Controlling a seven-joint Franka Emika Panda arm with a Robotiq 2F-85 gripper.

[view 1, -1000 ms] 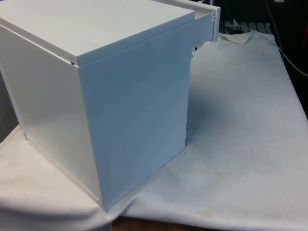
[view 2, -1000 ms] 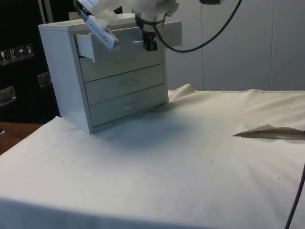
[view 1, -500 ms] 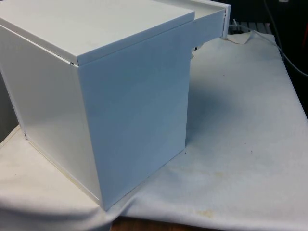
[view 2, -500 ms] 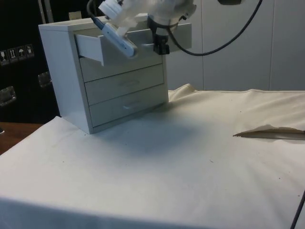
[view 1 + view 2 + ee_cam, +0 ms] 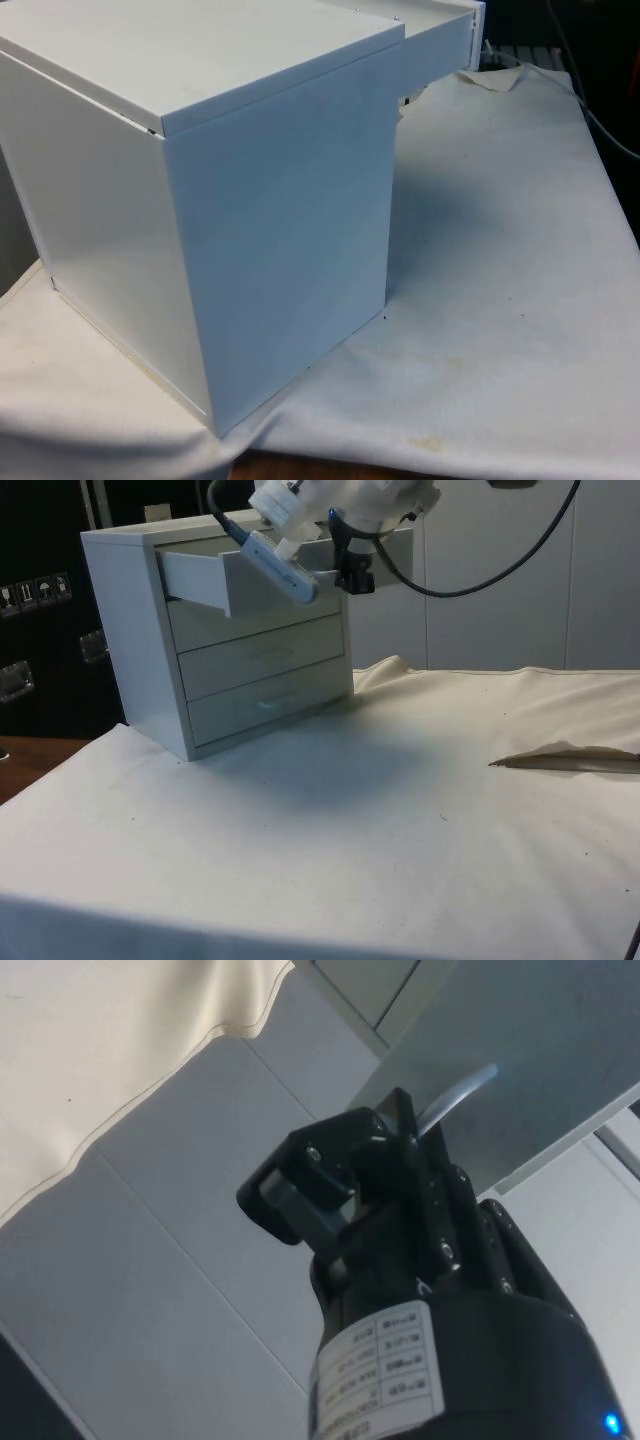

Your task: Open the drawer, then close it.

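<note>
In the front view the chest (image 5: 200, 200) turns its back and side, hiding its drawer fronts; the frame's top and left edges crop it. The open drawer (image 5: 440, 45) is cut off at the upper right. In the side view the hand (image 5: 352, 575) covers the drawer's handle.

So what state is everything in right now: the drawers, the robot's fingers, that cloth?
Top drawer: pulled well out of the chest.
Middle drawer: shut.
Bottom drawer: shut.
Chest of drawers: upright on the table.
Fingers of the gripper: closed on the top drawer's handle.
White cloth: spread flat, one fold raised near its edge.
</note>
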